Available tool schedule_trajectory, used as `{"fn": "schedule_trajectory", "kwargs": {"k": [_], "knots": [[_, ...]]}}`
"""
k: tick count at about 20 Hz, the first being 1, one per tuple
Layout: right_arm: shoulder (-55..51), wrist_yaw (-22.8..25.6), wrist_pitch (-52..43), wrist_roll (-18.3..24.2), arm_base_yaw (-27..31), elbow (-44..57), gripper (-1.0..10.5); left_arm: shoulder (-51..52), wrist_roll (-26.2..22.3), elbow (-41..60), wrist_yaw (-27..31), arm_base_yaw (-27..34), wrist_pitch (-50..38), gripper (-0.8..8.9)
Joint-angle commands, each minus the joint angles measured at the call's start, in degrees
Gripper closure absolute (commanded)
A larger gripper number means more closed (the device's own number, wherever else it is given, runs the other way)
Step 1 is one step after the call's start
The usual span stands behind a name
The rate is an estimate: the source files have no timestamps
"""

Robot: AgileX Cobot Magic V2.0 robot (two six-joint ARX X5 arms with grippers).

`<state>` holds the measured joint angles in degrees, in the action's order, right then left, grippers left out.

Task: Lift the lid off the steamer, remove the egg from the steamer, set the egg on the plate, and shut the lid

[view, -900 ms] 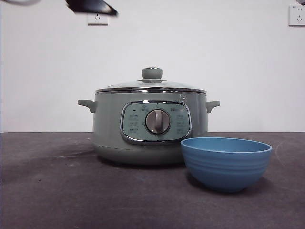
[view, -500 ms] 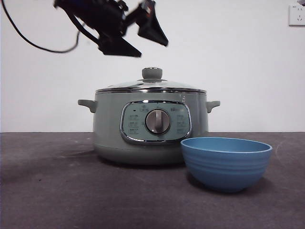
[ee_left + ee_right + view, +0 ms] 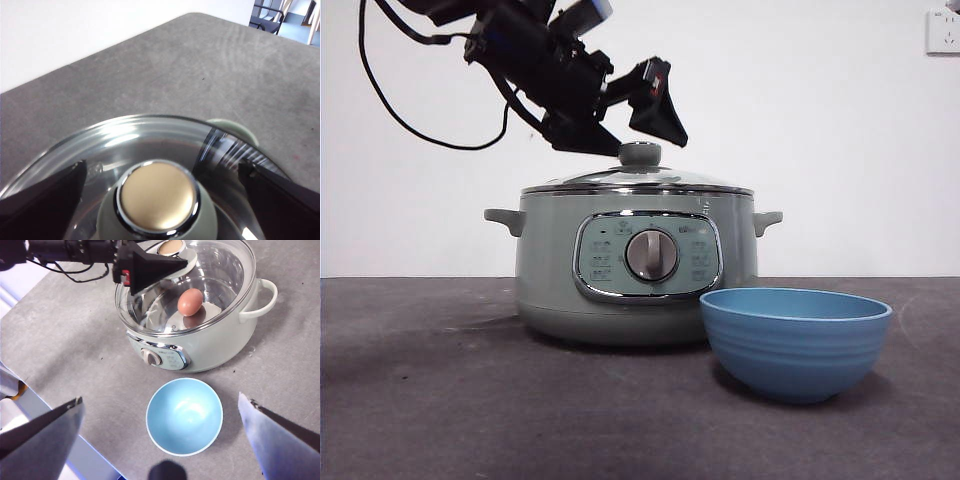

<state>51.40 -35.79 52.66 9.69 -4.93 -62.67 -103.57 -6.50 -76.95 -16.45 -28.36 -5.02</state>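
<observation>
Lid: the lid (image 3: pixel 638 180) is sitting closed on the steamer (image 3: pixel 635 265), its knob (image 3: pixel 157 199) pointing up; the glass is letting the inside show through.
Egg: the egg (image 3: pixel 190 301) is lying inside the steamer under the lid, brown, on the pale floor of the pot.
Left end effector: the left end effector (image 3: pixel 635 135) is hanging just above the knob, coming in from the upper left in the front view; its jaws are standing spread, one on each side of the knob, not touching it.
Plate: the plate (image 3: pixel 795 342) is resting on the worktop (image 3: pixel 440 400) just in front of the steamer, towards its right in the front view, open side up.
Right end effector: the right end effector (image 3: pixel 160 440) is waiting high over the plate, well apart from the steamer; its jaws are standing wide apart, holding nothing.
</observation>
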Motion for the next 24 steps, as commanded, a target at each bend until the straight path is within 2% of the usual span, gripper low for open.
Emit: {"fn": "schedule_trajectory", "kwargs": {"k": [1, 6, 7, 9, 11, 24], "knots": [[-0.02, -0.11, -0.31, 0.24, -0.17, -0.2, 3.5, -2.36, -0.92, -0.02, 0.07, -0.22, 1.64, 2.5], [-0.02, -0.07, -0.28, 0.28, -0.17, -0.2, 3.5, -2.45, -1.03, -0.02, 1.57, -0.57, 1.27, 2.64], [-0.02, -0.07, -0.31, 0.28, -0.17, -0.2, 3.5, -2.45, -1.03, -0.04, 1.95, -0.57, 1.75, 3.39], [-0.02, 0.13, -0.33, 0.28, -0.17, -0.2, 3.5, -2.45, -0.92, -0.04, 2.49, -0.61, 2.36, 5.95], [-0.02, 0.13, -0.33, 0.28, -0.17, -0.2, 3.5, -2.45, -0.09, -0.04, 2.49, -0.57, 2.21, 8.08], [-0.02, 0.17, -0.39, 0.26, -0.17, -0.2, 3.5, 1.99, 0.33, -0.04, 2.8, -0.39, -0.57, 8.22]]}}
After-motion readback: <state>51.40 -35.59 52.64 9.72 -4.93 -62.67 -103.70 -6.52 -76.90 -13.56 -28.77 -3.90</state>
